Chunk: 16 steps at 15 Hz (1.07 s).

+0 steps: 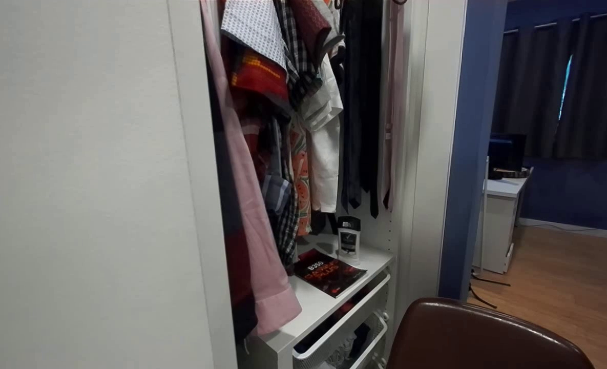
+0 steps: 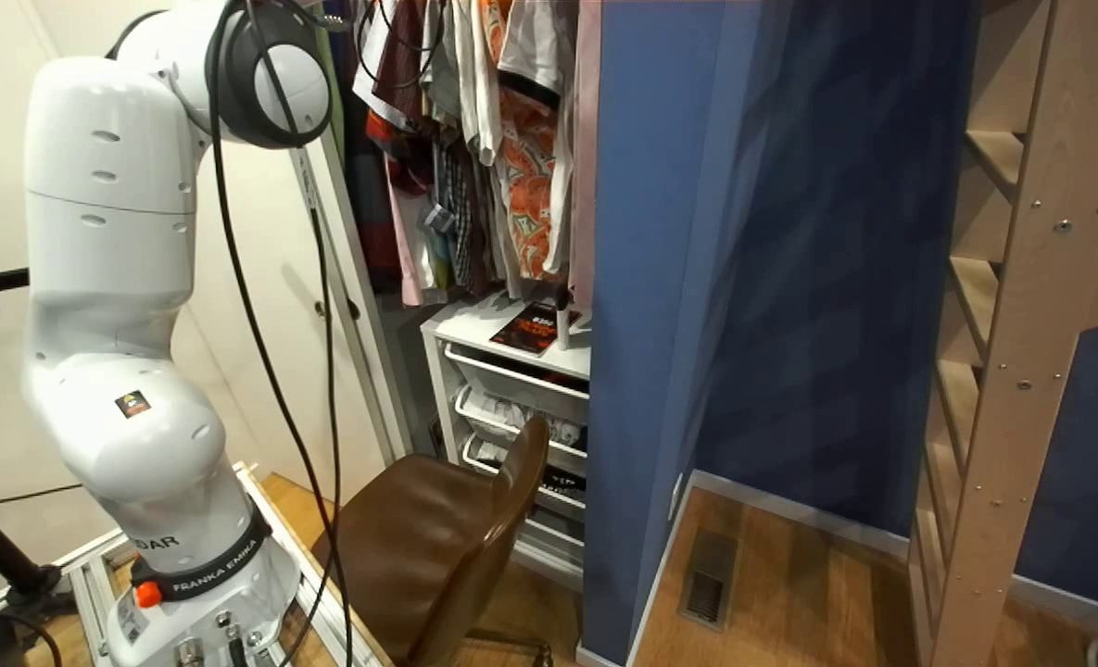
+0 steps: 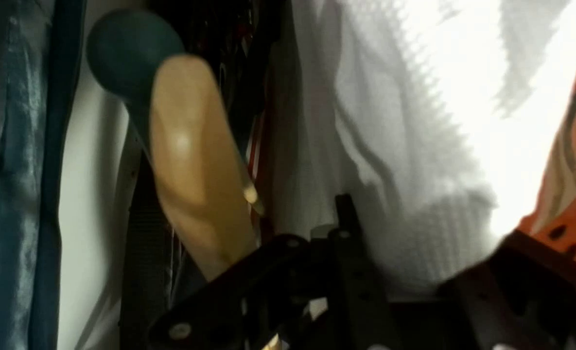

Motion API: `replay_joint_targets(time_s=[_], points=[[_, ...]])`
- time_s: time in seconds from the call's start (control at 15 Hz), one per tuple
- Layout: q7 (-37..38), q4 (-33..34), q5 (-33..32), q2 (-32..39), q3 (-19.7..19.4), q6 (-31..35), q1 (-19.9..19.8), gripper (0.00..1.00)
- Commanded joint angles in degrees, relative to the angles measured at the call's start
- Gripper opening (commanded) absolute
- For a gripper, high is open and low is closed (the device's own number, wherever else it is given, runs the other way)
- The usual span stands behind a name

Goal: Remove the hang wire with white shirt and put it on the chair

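While poising gripper point(image 3: 414, 272) right at white shirt point(image 3: 404, 146), being unable to tell its spread or any hold | not yet removing shirt or wooden hanger point(image 3: 195, 155) from closet point(image 1: 434, 133) | leaving transfer to brown leather-look chair point(image 2: 410, 514) undone

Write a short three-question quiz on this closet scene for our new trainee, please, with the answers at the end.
1. Short answer: what lies flat on top of the white drawer unit?

2. True or false, of the brown chair: clothing is draped over its back.

3. Multiple choice: in the wrist view, where does the tan hanger appear relative to the white garment?
(a) to its left
(b) to its right
(c) straight below it

Key:
1. A black-and-red booklet marked B350.
2. False.
3. (a)
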Motion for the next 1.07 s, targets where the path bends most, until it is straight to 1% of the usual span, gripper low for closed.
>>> replay_joint_targets(time_s=[0.0, 0.4, 0.73, 1.0], points=[[0.1, -0.7, 2.0, -0.7, 0.9, 5.9, -0.6, 0.02], [-1.7, -4.0, 4.8, -3.0, 2.1, 8.8, -1.5, 0.02], [-3.4, -7.9, 5.1, -7.5, 1.9, 6.7, -2.3, 0.02], [-4.7, -11.8, 5.7, -11.5, 1.8, 7.2, -3.1, 0.02]])
